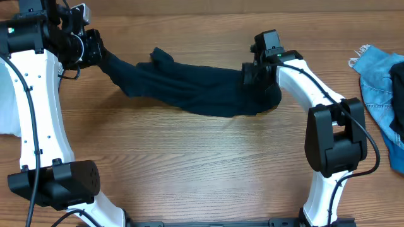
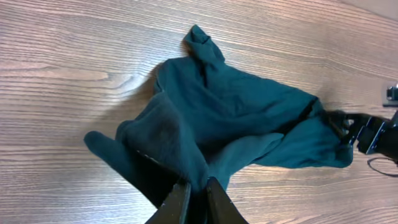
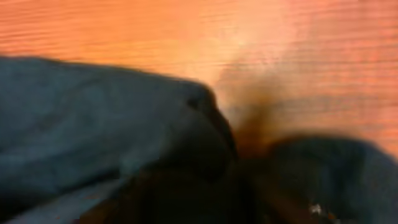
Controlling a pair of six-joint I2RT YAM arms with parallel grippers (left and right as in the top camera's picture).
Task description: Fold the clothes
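straightening step, i judge: navy garment [image 1: 189, 85] lies bunched on the counter [image 1: 189, 164]. left pincer [image 2: 198, 186] clamps one end; right pincer [image 1: 255, 74] meets the other (grip impossible to tell). next calls for stretching it flat.

No txt, labels, brand marks or nos. readable anywhere I can see: none legible on the navy garment [image 1: 189, 91], the denim piece [image 1: 377, 79] or the table [image 1: 189, 164] (right wrist view is too blurry to judge).
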